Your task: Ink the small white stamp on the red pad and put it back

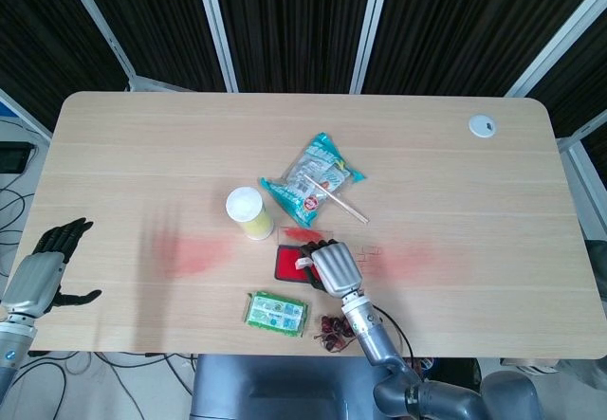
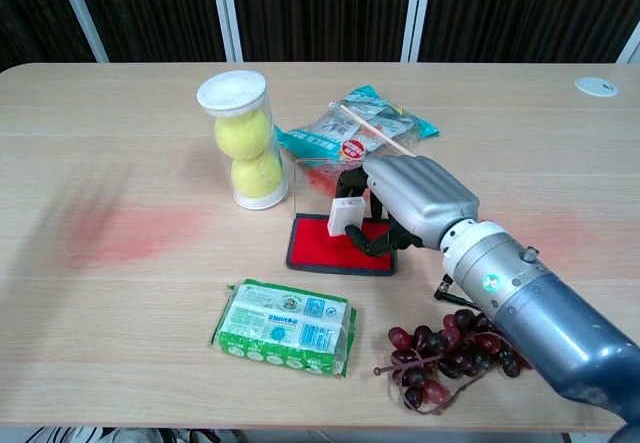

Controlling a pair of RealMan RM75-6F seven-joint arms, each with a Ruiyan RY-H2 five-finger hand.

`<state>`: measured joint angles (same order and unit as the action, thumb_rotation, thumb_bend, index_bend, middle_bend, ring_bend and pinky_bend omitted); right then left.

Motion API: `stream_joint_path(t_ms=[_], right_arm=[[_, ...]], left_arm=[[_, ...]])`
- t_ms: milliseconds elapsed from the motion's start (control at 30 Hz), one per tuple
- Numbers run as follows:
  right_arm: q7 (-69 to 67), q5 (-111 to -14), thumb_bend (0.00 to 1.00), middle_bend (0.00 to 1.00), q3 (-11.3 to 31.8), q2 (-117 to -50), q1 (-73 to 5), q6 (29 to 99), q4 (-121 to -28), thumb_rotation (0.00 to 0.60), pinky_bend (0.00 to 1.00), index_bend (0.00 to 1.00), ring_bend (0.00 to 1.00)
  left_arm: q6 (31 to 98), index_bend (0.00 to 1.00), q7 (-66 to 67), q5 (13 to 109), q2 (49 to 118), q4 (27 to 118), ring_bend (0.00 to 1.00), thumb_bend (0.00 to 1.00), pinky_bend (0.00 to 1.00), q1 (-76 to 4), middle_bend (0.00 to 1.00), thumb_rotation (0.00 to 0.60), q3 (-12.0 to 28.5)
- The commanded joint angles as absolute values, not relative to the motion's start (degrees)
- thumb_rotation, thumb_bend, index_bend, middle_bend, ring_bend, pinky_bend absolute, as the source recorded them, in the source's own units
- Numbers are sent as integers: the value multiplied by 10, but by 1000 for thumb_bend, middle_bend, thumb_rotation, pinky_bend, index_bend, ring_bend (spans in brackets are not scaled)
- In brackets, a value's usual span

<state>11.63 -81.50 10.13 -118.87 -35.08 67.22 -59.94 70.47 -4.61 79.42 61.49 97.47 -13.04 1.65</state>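
Holding the small white stamp (image 2: 345, 215) over the red pad (image 2: 340, 244), your right hand (image 2: 415, 203) grips it; left hand (image 1: 47, 264) hangs open over the table's left side.
Light wood table (image 1: 142, 155) shows reddish smears (image 1: 194, 255); dark slatted panels (image 1: 285, 22) behind, cables (image 1: 14, 192) on the floor.

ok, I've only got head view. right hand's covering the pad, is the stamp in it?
Observer: Yes. Chest view shows the right hand holding the small white stamp upright over the red pad.
Operator: Touching the ink?
Observer: Its base sits low at the red surface, but I can't confirm contact.
Operator: Anything close by?
Observer: A clear lid stands upright at the pad's far edge, just behind the stamp.
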Motion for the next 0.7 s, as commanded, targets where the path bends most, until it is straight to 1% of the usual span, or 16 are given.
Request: stream_joint_path(t_ms=[33,400,700], right_arm=[[116,-816,646,611,103,-1187,-351,674,-602,600,541,747,512],[124,-812,647,611,89,-1197,-346,663,-578,600,541,747,512],[121,-813,646,610,87,-1206,-344,663,-561,600,541,747,512]], left_arm=[[705,47,-46,794,615,975,0,36,0,-130,0,600,17],[705,47,-46,795,615,975,0,35,0,-130,0,600,16],[705,47,-49,796,614,974,0,35,0,-131,0,600,16]])
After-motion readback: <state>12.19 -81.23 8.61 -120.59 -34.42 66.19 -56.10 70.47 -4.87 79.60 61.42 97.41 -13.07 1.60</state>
